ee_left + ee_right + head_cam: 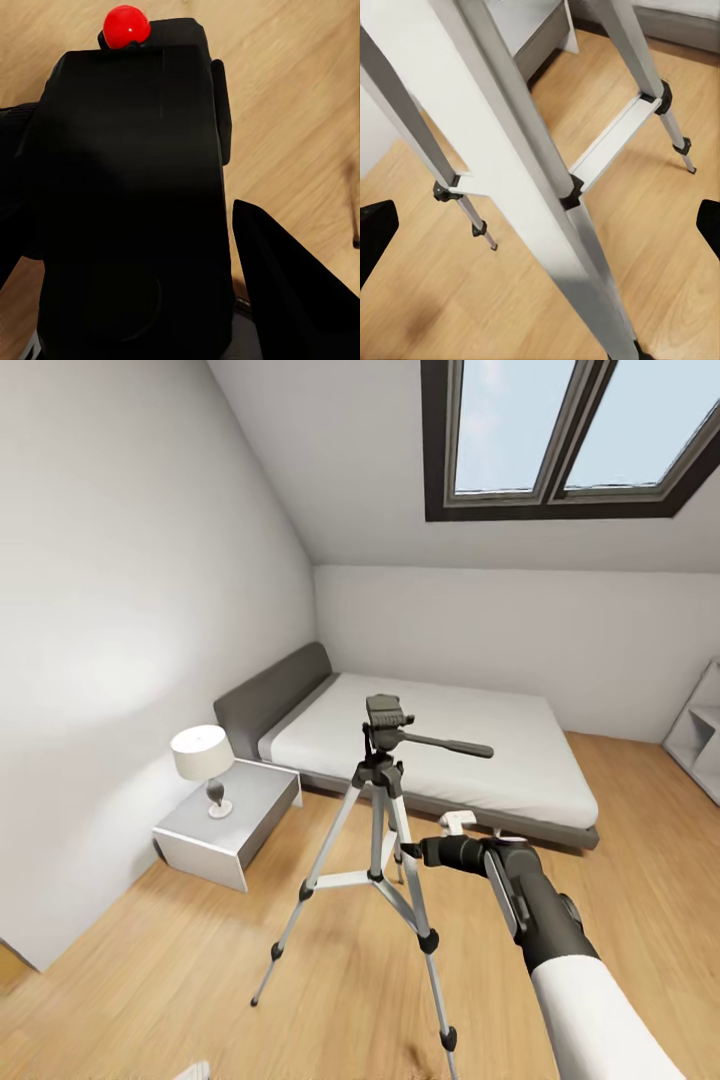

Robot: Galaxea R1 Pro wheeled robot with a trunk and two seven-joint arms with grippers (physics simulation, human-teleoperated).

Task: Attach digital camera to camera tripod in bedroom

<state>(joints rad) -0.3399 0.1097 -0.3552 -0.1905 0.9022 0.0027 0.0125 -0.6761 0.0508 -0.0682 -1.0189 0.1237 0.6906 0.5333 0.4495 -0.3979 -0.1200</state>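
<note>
A bedroom with a sloped ceiling and a dark-framed skylight (560, 440): at far left, a grey nightstand (230, 825) against the white wall carries a white lamp (203, 758), with the bed (440, 750) just beyond it running toward the far wall. Bare wood floor (150, 980) lies open on the near left and between the nightstand and the tripod.

The tripod (385, 830) stands upright at centre, legs spread on the floor, its black head and long handle pointing right; its nearest foot is cut off at the frame's lower edge.

In the left wrist view the left hand (142, 300) is closed around the camera (135, 195), a black body with a red dot on top, dark fingers (292, 285) flanking it above the floor.

To the right of the tripod, the right hand (412, 850) reaches in at the leg braces. In its wrist view the fingers (376, 232) stand wide apart, a silver leg (510, 150) between them, touching neither. A white shelf (700, 730) is cut off at far right.
</note>
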